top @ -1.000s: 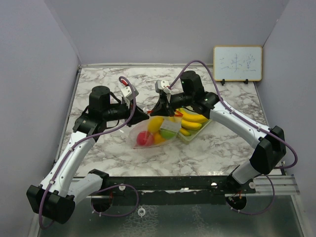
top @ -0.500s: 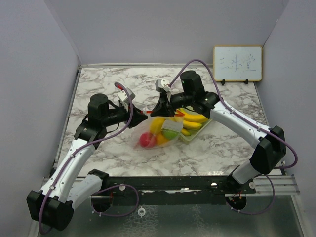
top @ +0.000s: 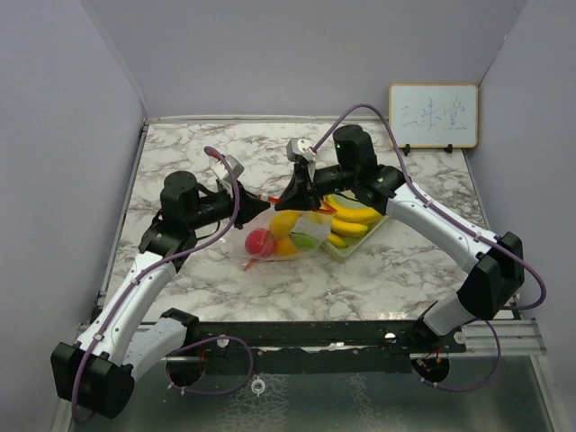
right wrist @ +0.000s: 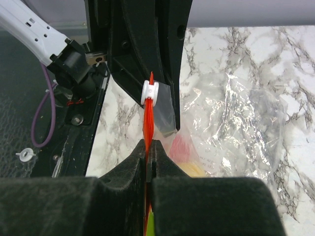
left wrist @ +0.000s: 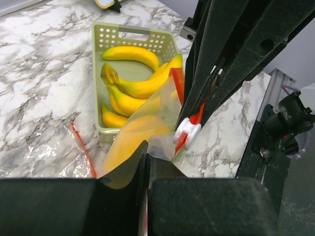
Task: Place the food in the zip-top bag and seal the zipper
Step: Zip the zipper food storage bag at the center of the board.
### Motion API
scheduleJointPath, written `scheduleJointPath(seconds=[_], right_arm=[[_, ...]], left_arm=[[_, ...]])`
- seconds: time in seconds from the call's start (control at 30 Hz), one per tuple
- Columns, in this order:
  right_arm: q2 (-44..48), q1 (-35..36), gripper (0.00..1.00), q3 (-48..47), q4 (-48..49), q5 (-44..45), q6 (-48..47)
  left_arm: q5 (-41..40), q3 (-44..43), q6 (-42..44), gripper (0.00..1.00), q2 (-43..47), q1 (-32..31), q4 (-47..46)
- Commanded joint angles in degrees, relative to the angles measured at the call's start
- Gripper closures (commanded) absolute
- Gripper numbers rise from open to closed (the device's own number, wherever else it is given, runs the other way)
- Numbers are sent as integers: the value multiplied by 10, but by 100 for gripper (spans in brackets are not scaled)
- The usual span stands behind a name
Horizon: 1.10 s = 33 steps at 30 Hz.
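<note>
Two grippers meet over the middle of your marble table (top: 216, 279), and both are pinched onto the top of the zip-top bag (top: 281, 236). Your left gripper (top: 259, 202) has its jaws closed flat together, with a fold of the clear film caught between the pads (left wrist: 123, 172). Your right gripper (top: 291, 193) is closed just as tightly, and the red zipper strip (right wrist: 148, 125) runs straight into the seam between its fingers (right wrist: 125, 164). On that strip, between the two grippers, sits the white slider (right wrist: 150, 91).

Below the grippers the bag sags toward the table with food inside. A red ball-like fruit (top: 260, 241) lies at its left end and a green apple (top: 307, 240) toward the right. A rounded yellow fruit (top: 284, 221) lies above and between them.

Bananas lie outside the bag in the pale green mesh tray (left wrist: 106, 33), which stands just to the right of the bag and touches it. From your left wrist view you can see at least three of them curled together in it.

At the back right, a whiteboard (top: 433, 115) leans against the wall, well apart from everything else.
</note>
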<state>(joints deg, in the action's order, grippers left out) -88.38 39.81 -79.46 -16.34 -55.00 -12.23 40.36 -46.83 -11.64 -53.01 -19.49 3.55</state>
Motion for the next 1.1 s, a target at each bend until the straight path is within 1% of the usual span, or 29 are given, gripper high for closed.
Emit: scheduleJointPath(seconds=[0.0, 0.03, 0.1, 0.13, 0.2, 0.3, 0.37, 0.4, 0.53, 0.77, 1.07], right_arm=[[24, 0, 98, -19, 9, -17, 6], [24, 0, 98, -18, 8, -8, 5], [24, 0, 98, -22, -2, 23, -1], [24, 0, 96, -25, -7, 41, -7], [25, 0, 81, -29, -13, 66, -20], [28, 0, 70, -38, -2, 71, -30], [25, 0, 60, -45, 14, 51, -24], [22, 0, 57, -49, 25, 39, -15], [4, -1, 56, -57, 54, 8, 8], [-2, 0, 59, -53, 69, -13, 30], [-23, 0, 65, -66, 47, -9, 50]], left_arm=[[74, -4, -11, 100, -27, 3, -46], [90, -6, -13, 100, -33, 5, -48], [95, -10, -20, 100, -39, 6, -43], [102, -12, -16, 100, -40, 9, -39], [99, -14, -18, 100, -40, 13, -34], [97, -19, -19, 100, -40, 17, -28], [99, -22, -18, 100, -40, 19, -26], [101, -23, -19, 100, -41, 20, -26], [103, -31, -18, 100, -45, 22, -22], [108, -28, -22, 100, -46, 23, -21], [110, -31, -22, 100, -45, 24, -22]])
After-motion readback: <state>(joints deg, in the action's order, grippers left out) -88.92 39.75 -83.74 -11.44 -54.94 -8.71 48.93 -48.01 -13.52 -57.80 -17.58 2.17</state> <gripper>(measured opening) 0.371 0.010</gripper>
